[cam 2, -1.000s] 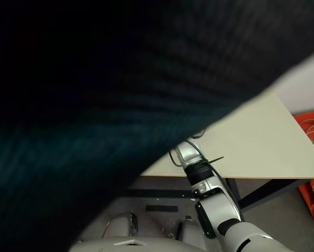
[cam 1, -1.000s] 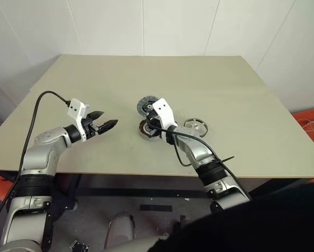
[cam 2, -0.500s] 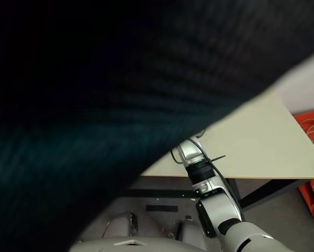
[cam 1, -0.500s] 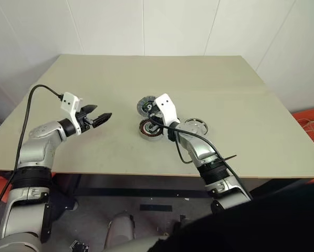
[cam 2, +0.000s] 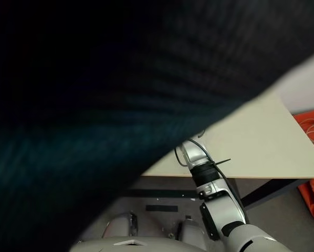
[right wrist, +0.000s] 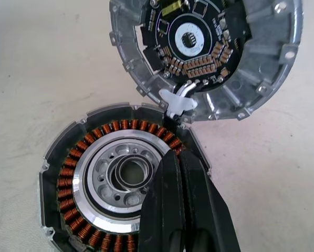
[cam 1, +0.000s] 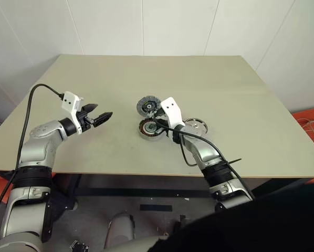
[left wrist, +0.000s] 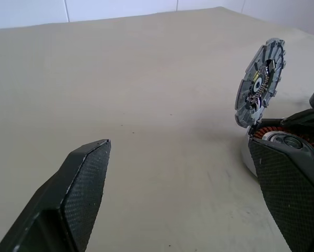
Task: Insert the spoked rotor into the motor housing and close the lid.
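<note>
The housing [cam 1: 149, 128] sits mid-picture, lid [cam 1: 147, 106] tipped up behind it, rotor [cam 1: 196, 126] to its right. Right claw [right wrist: 179, 173] is closed over the housing; left claw [cam 1: 105, 116] is open, empty.

A beige table [cam 1: 209, 89] fills the middle, its top plain and matte under even, soft light. White panelled walls [cam 1: 146, 26] rise behind it from 10 to 2 o'clock, split by thin vertical seams. At 6 o'clock, under the table's near edge, lies a grey floor [cam 1: 146, 220]. At 3 o'clock an orange bin [cam 1: 312, 123] holds pale cables.
</note>
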